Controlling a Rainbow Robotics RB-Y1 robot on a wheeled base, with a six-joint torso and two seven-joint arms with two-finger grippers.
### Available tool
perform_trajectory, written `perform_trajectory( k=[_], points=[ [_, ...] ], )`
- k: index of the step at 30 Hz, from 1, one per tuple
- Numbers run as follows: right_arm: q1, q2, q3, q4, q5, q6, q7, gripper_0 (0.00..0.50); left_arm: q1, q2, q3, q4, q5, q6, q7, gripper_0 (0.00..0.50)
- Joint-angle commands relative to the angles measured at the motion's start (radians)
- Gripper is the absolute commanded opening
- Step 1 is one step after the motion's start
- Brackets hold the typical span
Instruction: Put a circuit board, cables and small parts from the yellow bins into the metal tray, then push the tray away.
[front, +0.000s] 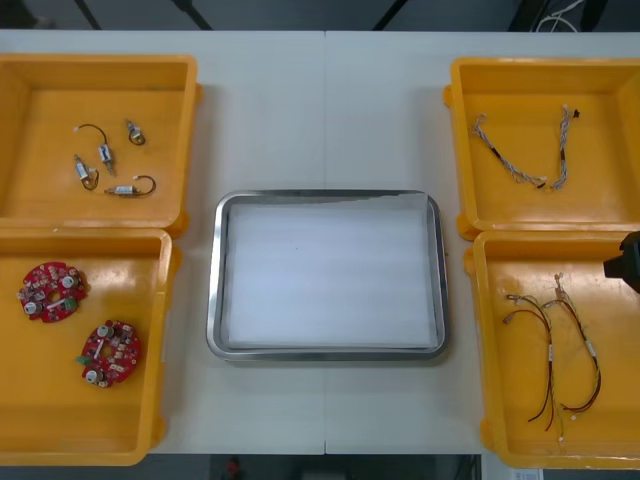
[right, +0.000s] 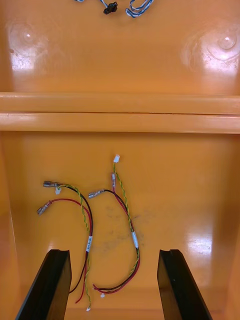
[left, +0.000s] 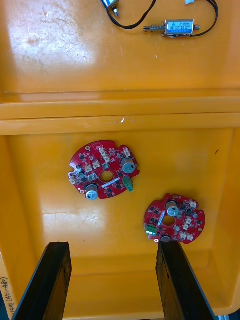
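Right wrist view showed the right gripper (right: 114, 255) apart over limp, light cables (right: 134, 239), probably best pinched mid-strand. Left gripper (left: 112, 246) hung apart over boards (left: 103, 170).

Looks like an electronics lab or assembly workshop: plain light table (front: 325, 110) w/ four yellow bins (front: 40, 170) holding stock sorted by kind, i.e. round red circuit boards (front: 52, 291), loose cables (right: 134, 239) & small metal parts (front: 106, 154) on black leads, plus a shiny-rimmed metal tray (front: 325, 196) betw. them.
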Motion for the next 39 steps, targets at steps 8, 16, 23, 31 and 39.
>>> perform_trajectory(
  k=[8,16,23,31,39],
  points=[
    [0.017,-0.038,-0.031,-0.031,-0.006,0.003,-0.024,0.500,0.018,0.047,0.030,-0.021,0.007,-0.010,-0.051,0.500],
    [0.017,-0.038,-0.031,-0.031,-0.006,0.003,-0.024,0.500,0.018,0.047,0.030,-0.021,0.007,-0.010,-0.051,0.500],
    [0.017,-0.038,-0.031,-0.031,-0.006,0.003,-0.024,0.500,0.018,0.047,0.030,-0.021,0.007,-0.010,-0.051,0.500],
    [0.017,-0.038,-0.031,-0.031,-0.006,0.003,-0.024,0.500,0.018,0.047,0.030,-0.021,0.007,-0.010,-0.051,0.500],
    [0.017,-0.038,-0.031,-0.031,-0.006,0.003,-0.024,0.500,0.018,0.047,0.030,-0.021,0.007,-0.010,-0.051,0.500]
  ],
)
